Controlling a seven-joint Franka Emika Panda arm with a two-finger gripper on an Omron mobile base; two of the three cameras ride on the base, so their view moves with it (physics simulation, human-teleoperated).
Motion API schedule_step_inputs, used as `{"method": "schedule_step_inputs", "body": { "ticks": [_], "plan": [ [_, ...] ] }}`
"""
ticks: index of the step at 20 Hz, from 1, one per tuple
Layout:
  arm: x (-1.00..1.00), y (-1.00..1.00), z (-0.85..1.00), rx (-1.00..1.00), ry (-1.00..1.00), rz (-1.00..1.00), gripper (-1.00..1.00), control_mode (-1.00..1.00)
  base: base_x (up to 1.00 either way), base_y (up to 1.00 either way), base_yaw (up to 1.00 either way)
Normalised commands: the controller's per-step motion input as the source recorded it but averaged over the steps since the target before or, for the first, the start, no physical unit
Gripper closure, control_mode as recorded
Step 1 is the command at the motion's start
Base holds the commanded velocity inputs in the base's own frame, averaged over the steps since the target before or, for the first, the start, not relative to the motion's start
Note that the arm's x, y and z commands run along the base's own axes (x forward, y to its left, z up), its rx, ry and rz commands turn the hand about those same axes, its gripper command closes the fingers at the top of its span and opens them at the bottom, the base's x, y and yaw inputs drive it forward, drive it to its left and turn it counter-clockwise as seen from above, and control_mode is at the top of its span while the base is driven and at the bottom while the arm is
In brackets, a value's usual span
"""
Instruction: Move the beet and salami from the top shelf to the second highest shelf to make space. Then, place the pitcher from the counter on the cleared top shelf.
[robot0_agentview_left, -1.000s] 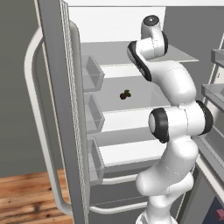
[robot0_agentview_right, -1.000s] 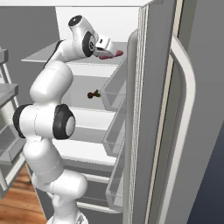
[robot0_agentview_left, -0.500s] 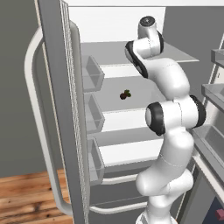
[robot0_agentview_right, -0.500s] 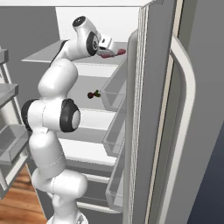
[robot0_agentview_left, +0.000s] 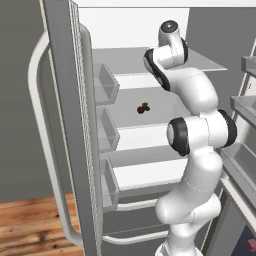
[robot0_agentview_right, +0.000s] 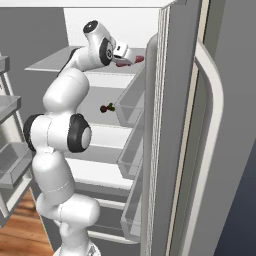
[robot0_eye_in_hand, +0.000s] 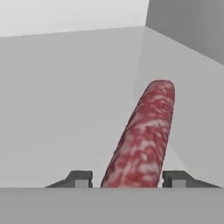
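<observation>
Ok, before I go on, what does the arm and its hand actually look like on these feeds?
The arm is glossy white, built of rounded, bulbous segments with dark, nearly black rings at the joints. No cables or markings show on it. The hand is a small white block. In the hand view its two fingertips are small, dark grey and squared off.

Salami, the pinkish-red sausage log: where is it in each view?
Left base view: hidden behind the arm.
Right base view: pinkish-red salami log on the top shelf, upper middle, at the gripper.
Hand view: centre, between the fingertips.
Shared landmark: dark maroon beet on the shelf below.
</observation>
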Motion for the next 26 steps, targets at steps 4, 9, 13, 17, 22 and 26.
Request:
{"method": "schedule_step_inputs", "body": {
  "ticks": [4,9,13,17,22,26],
  "plan": [
    [-0.34,-0.09,-0.13,0.0,-0.19,-0.01,1.0,-1.0,0.0,0.0,0.0],
    [-0.74,0.0,0.1,0.0,-0.16,0.0,1.0,-1.0,0.0,0.0,0.0],
    [-1.0,0.11,0.36,-0.01,-0.03,0.0,1.0,-1.0,0.0,0.0,0.0],
    [-1.0,0.08,0.3,-0.01,0.0,0.0,1.0,-1.0,0.0,0.0,0.0],
    [-1.0,0.08,0.07,0.0,0.0,0.0,1.0,-1.0,0.0,0.0,0.0],
    [-1.0,0.12,-0.13,0.0,-0.05,0.0,1.0,-1.0,0.0,0.0,0.0]
  ]
}}
